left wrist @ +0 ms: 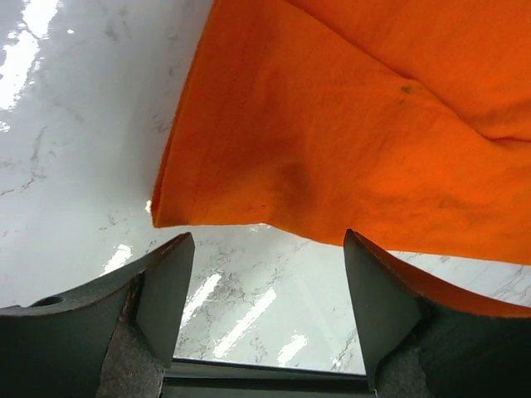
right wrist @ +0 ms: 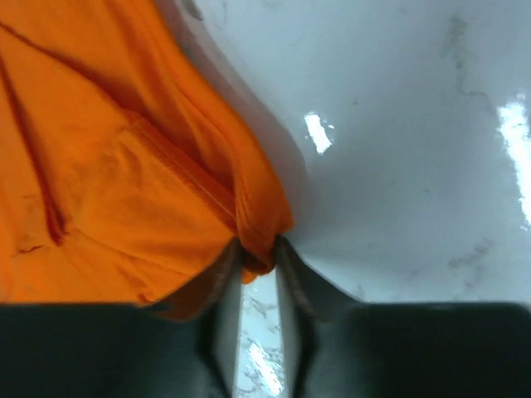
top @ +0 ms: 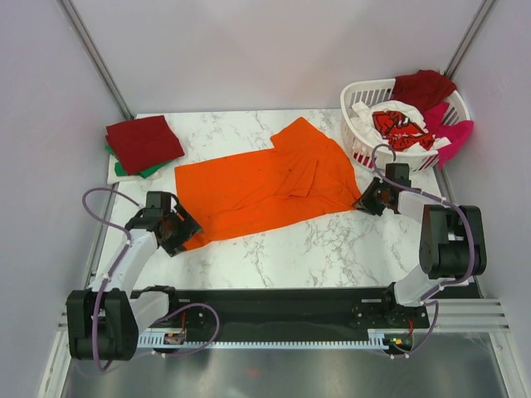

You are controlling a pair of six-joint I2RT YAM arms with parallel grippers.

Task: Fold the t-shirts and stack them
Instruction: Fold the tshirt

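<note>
The orange t-shirt [top: 261,184] lies spread across the middle of the marble table [top: 332,249]. My right gripper [top: 366,199] is shut on the shirt's right edge; the right wrist view shows the orange cloth [right wrist: 124,182] bunched between the fingertips [right wrist: 289,253]. My left gripper [top: 179,235] is open at the shirt's lower left corner, and the left wrist view shows the cloth edge [left wrist: 332,141] just beyond the open fingers [left wrist: 170,274], apart from them. A folded dark red shirt [top: 143,142] lies on a green one [top: 131,171] at the back left.
A white slatted laundry basket [top: 363,145] stands at the back right, holding dark red [top: 423,87], magenta [top: 452,137] and white-with-red-print [top: 397,124] shirts. Grey walls close in on both sides.
</note>
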